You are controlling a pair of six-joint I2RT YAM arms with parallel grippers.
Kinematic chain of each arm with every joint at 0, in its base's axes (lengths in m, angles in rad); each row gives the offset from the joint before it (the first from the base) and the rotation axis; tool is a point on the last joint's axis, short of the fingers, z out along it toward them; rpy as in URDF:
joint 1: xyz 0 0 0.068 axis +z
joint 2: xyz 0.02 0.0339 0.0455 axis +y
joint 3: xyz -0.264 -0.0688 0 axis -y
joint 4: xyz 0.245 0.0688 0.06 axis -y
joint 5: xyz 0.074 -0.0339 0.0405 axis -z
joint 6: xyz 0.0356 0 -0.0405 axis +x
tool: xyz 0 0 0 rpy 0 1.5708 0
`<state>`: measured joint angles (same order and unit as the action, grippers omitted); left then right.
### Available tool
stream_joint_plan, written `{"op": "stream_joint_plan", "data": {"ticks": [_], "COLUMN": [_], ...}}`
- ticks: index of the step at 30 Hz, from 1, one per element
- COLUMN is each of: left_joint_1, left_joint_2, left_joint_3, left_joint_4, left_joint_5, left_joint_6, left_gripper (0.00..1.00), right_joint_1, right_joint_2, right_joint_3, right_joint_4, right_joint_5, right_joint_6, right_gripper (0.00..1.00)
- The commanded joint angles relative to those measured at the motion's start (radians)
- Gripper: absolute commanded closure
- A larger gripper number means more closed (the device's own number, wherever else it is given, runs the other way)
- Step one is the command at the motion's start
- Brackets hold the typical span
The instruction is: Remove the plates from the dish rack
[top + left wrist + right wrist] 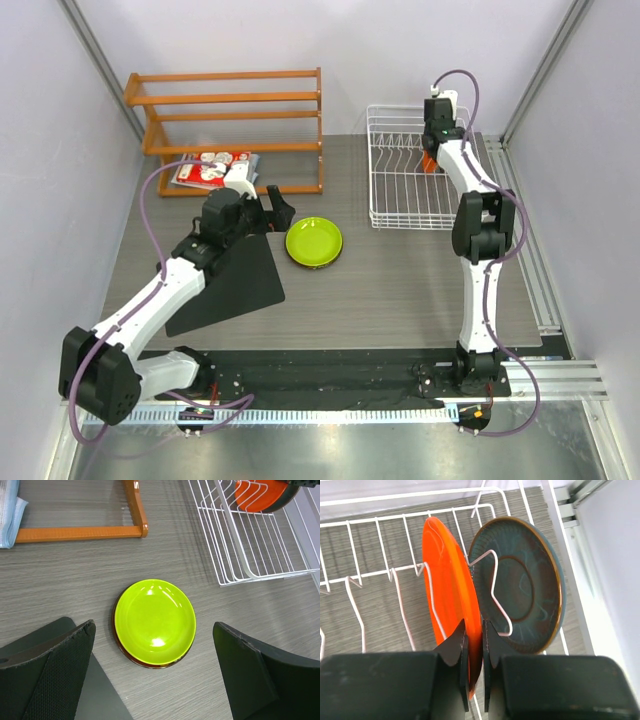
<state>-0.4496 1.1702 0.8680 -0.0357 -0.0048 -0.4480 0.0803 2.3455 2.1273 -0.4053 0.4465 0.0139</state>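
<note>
Right claw (475, 645) pinches orange plate (447, 580) in rack (235, 535).
Two done: green plate (155, 621) sits on red plate (142, 663) on the tabletop (65, 580); orange and teal plate (520, 585) are left racked. Left claw (154, 630) gapes wide.

I am looking at pale lilac walls (400, 40) closing in the back and both sides. Even light is falling on a grey wood-grain worktop (400, 290). An orange slatted shelf (230, 100) is standing far left against the back wall. Aluminium rails (540, 290) are running along the right edge. A black mat (240, 285) is lying near-left.
</note>
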Motion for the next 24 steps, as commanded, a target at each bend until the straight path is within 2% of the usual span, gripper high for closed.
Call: {"op": "stream_joint_plan", "data": {"ticks": [1,6,10,15,18,19,21,22,24], "left_joint_1": [0.0,0.0,0.0,0.0,0.0,0.0,0.0,0.0,0.0], "left_joint_2": [0.016,0.013,0.002,0.002,0.003,0.005,0.022,0.029,0.055], "left_joint_3": [0.022,0.012,-0.004,-0.017,-0.041,-0.047,-0.049,-0.047,-0.046], "left_joint_4": [-0.012,-0.017,-0.009,-0.003,0.031,0.058,0.086,0.094,0.125], "left_joint_5": [-0.014,-0.003,-0.001,0.002,0.035,0.045,0.063,0.083,0.106], "left_joint_6": [-0.009,-0.008,-0.014,-0.041,-0.067,-0.083,-0.092,-0.106,-0.116], "left_gripper": [0.0,0.01,0.01,0.0,0.01,0.01,0.01,0.0,0.01], "right_joint_1": [0.058,0.107,0.131,0.16,0.193,0.2,0.208,0.21,0.211], "right_joint_2": [-0.101,-0.221,-0.362,-0.534,-0.655,-0.695,-0.816,-0.853,-0.948], "right_joint_3": [-0.003,-0.137,-0.248,-0.383,-0.469,-0.504,-0.631,-0.674,-0.786], "right_joint_4": [0.071,0.21,0.296,0.286,0.194,0.156,0.14,0.14,0.149], "right_joint_5": [0.162,0.365,0.403,0.387,0.29,0.191,0.057,-0.062,-0.194], "right_joint_6": [-0.052,-0.161,-0.17,-0.099,-0.016,0.076,0.15,0.228,0.288], "right_gripper": [0.99,0.99,0.99,0.99,0.99,0.99,0.99,0.99,0.99]}}
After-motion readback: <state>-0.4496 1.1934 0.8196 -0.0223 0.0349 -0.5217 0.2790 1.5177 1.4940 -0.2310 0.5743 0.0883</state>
